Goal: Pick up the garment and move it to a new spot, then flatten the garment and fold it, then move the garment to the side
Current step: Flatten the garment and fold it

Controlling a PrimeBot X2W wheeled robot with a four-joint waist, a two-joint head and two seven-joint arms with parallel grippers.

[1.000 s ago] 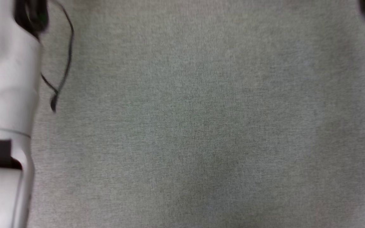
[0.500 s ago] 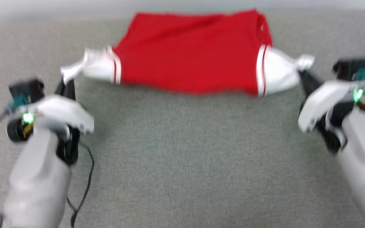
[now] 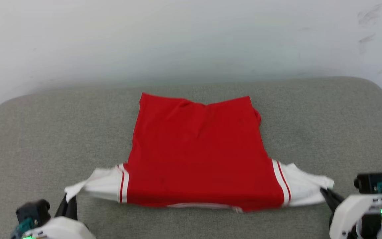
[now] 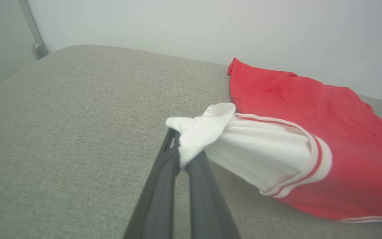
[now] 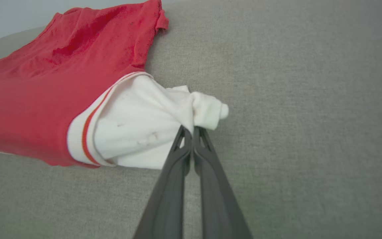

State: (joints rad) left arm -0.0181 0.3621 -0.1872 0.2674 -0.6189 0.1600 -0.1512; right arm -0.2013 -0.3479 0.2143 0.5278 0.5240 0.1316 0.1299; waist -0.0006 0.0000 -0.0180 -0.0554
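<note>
Jaws clamped shut on both sides: left jaws pinch the tip of one white sleeve point(image 4: 204, 132), right jaws pinch the tip of the other sleeve point(image 5: 204, 111). Between them the red shirt point(image 3: 197, 149) lies spread on the grey cushion point(image 3: 327, 116), its body running away from the dark fingers point(image 5: 174, 186) toward the wall point(image 3: 177, 39), sleeves drawn out sideways.

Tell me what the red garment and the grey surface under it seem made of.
The garment: soft, matte knit cloth, probably cotton or a blend; it creases and bunches at the sleeves. The grey surface: woven upholstery fabric, matte and flecked, likely over padding, judging by its rounded edge.
</note>
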